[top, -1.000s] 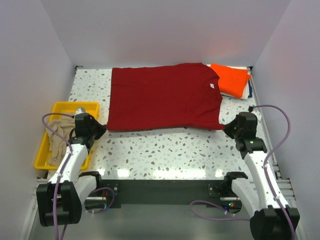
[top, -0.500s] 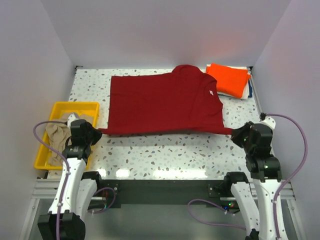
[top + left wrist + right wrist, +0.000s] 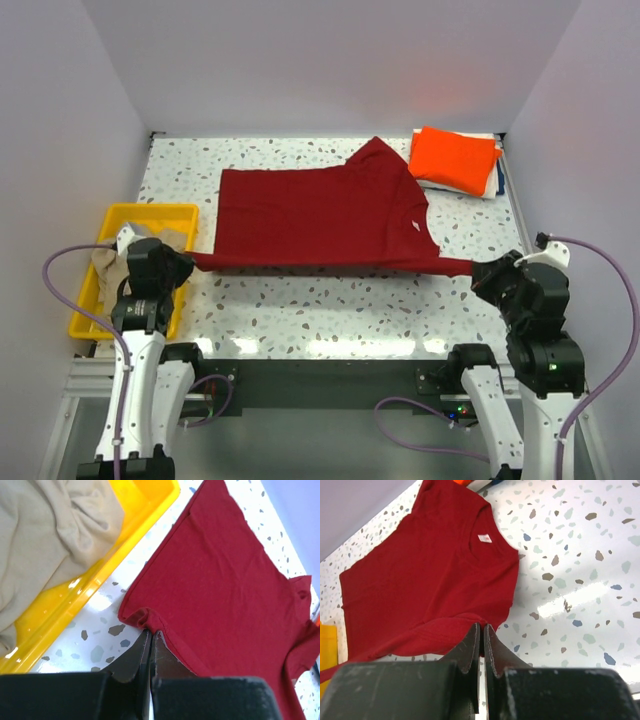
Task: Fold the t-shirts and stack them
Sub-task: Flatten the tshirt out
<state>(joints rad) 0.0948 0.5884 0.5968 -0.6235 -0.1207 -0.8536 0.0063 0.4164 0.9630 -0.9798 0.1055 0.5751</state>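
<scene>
On bench point(image 3: 330, 310): dark red t-shirt point(image 3: 310, 215), near edge stretched between left hand point(image 3: 188, 262) and right hand point(image 3: 478, 270), each clamped on cloth. Handling: move both together, keeping edge taut.

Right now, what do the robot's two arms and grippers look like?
Both match: the left arm and right arm have white links with black joint housings. A purple cable loops off each wrist. The left gripper and right gripper end in matte black, slightly scuffed fingers tapering to thin tips. No readable markings.
</scene>
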